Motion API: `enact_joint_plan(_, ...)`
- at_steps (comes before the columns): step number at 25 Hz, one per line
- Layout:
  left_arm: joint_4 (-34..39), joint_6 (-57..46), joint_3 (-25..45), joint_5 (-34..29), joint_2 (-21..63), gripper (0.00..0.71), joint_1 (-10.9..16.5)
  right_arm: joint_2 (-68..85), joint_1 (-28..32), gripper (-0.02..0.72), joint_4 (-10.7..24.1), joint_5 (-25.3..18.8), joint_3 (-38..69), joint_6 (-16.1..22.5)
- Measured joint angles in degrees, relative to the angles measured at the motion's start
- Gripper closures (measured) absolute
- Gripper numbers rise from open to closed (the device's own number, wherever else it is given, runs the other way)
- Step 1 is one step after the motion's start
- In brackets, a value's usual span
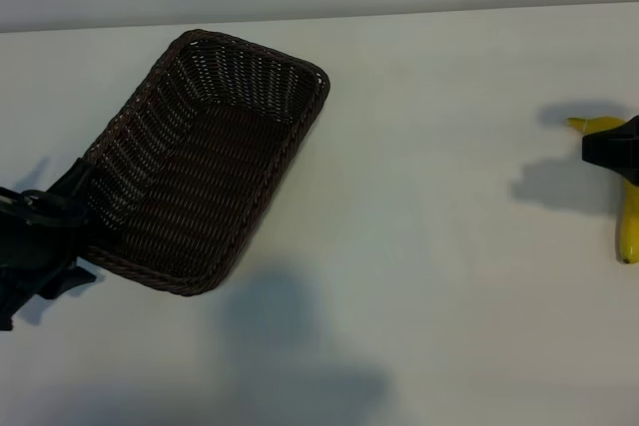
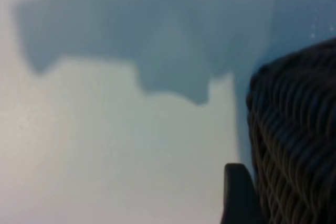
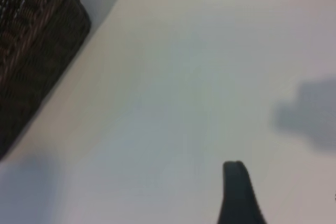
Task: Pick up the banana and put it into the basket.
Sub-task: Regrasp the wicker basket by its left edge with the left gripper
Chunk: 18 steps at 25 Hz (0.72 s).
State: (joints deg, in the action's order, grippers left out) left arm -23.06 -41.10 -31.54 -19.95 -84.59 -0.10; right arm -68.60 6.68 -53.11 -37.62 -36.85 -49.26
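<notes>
While a white table [image 1: 419, 276] fills nearly the whole exterior view, the largest thing on it is the basket [image 1: 205, 162], dark brown wicker, set at a slant in the left half of that view. Its inside holds nothing. One short end sits toward the far edge of the table, the other toward the near left.

At that near-left end the left gripper [image 1: 40, 236], black, sits against the outside of the basket's corner. In the left wrist view one dark finger [image 2: 239, 195] shows just beside the woven wall [image 2: 296, 145], outside it, with bare table on its other side. The jaws stand partly apart and hold nothing.

Well apart from the basket, at the right edge of the exterior view, lies the banana [image 1: 628, 216], bright yellow, flat on the table. Its stem tip points left, toward the basket's side. The right gripper [image 1: 614, 150], also black, is over the banana's upper part and hides its middle. Its jaws are partly apart; whether they touch the banana cannot be told. The right wrist view shows one dark finger [image 3: 239, 195] over bare table, with the basket's corner [image 3: 37, 51] farther off.
</notes>
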Motion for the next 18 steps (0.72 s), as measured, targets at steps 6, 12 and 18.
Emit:
enact_joint_plan(6,-2.7,0.4,0.1,3.3,-5.4,0.264,0.0,0.0,0.0,0.257,0.0,0.0,0.0,0.2)
enact_joint_plan(12,-2.7,1.0,0.1,4.0,-5.9,0.296,0.0,0.0,0.0,0.258,0.0,0.0,0.0,0.2)
enact_joint_plan(18,-2.7,1.4,-0.5,2.2,-5.9,0.299,0.0,0.0,0.0,0.258,0.0,0.0,0.0,0.2)
